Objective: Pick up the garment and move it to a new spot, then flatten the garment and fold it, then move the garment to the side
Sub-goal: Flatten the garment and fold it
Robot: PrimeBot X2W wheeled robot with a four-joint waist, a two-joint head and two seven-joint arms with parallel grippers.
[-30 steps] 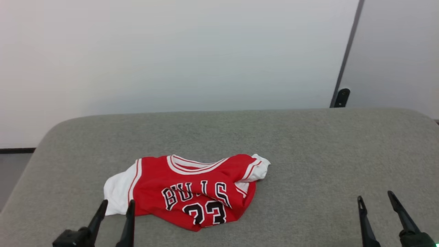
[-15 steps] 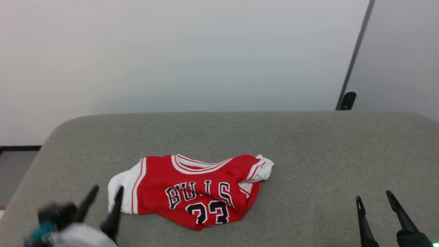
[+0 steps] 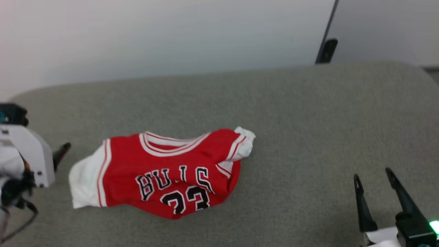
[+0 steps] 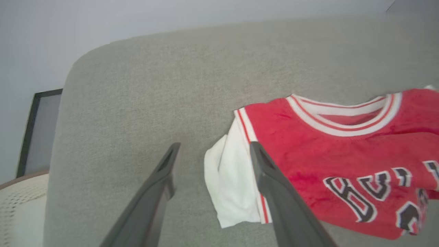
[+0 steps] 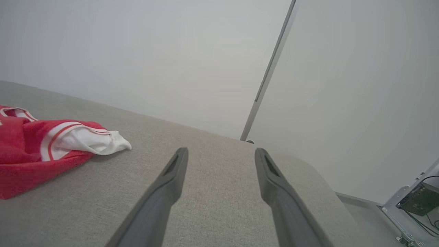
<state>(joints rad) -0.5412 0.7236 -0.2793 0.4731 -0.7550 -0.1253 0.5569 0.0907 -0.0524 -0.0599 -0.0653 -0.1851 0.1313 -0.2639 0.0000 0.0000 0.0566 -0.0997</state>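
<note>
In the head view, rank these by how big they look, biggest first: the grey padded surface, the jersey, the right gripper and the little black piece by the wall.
Largest to smallest:
1. grey padded surface
2. jersey
3. right gripper
4. black piece
The gripper sits close to the camera, so its apparent size is inflated.
</note>
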